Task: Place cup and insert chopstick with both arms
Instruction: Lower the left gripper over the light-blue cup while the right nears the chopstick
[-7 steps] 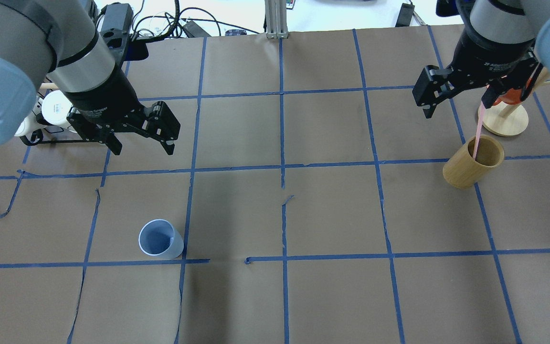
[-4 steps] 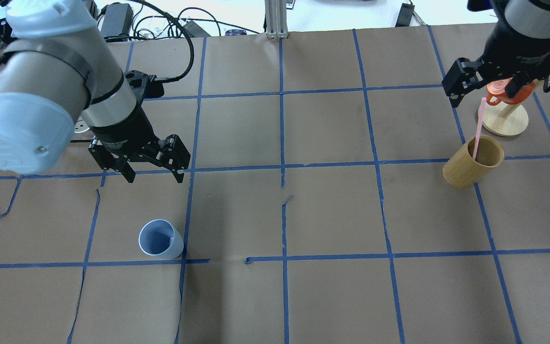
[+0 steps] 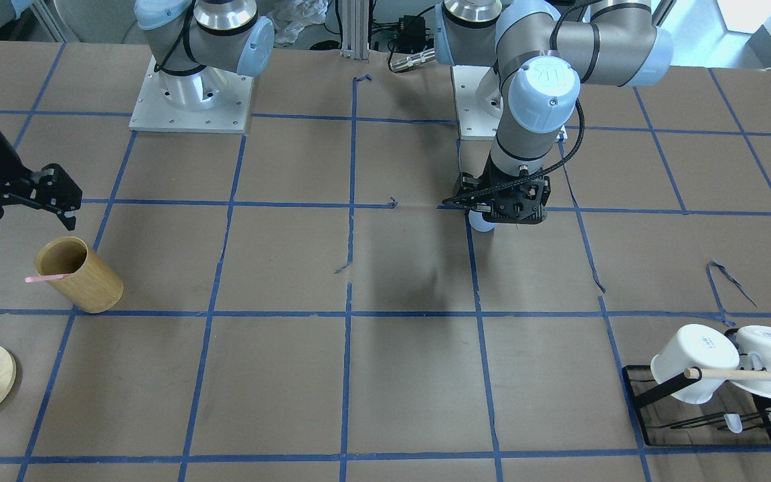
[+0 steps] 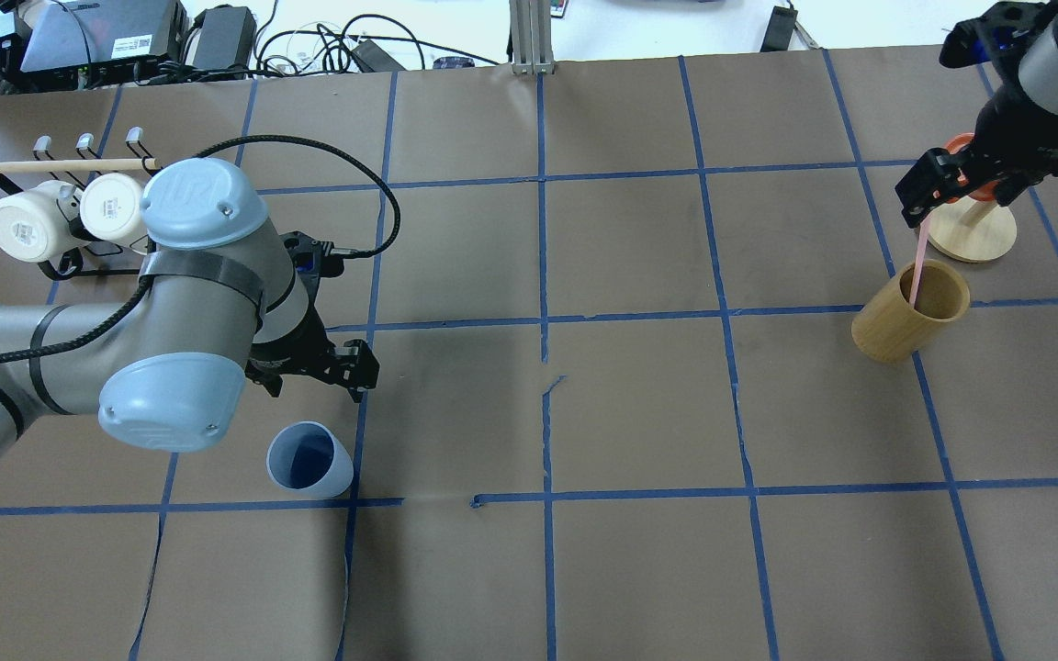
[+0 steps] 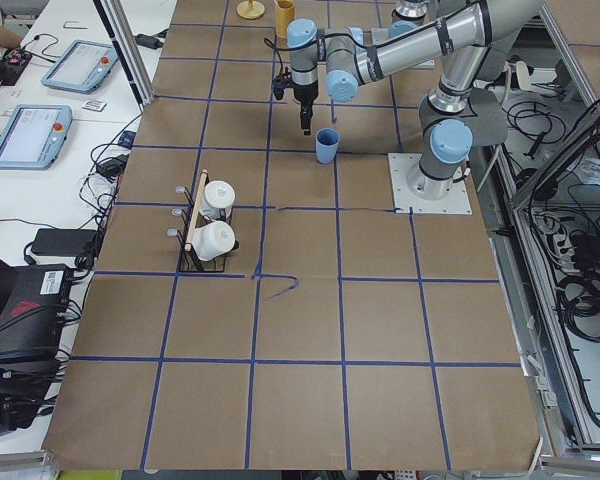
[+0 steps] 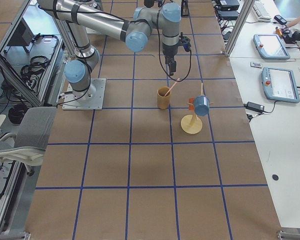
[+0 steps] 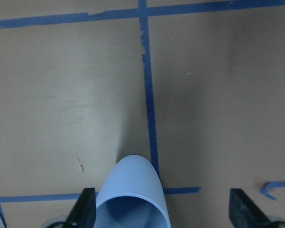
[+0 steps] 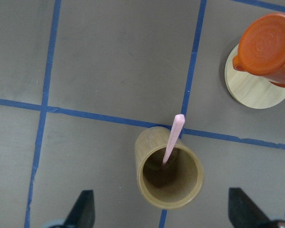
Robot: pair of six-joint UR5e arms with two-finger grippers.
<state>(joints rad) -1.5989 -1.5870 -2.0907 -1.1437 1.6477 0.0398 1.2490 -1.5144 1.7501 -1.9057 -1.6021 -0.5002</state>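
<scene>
We see the left hand (image 4: 316, 393) spread wide and holding nothing, hovering just over the cup (image 4: 309, 459); the cup stands upright, mouth up, on the counter (image 4: 639, 404) beside a crossing of blue tape, and in the wrist view its rim sits between the two fingers, closer to one of them. The right hand (image 3: 27, 219) is likewise spread and empty, hanging above the bamboo cylinder (image 4: 883, 332) on the robot's right side of the counter; the chopstick (image 4: 918, 262) leans inside that cylinder, its upper end poking out past the rim, clear of both fingers and well apart from the cup.
</scene>
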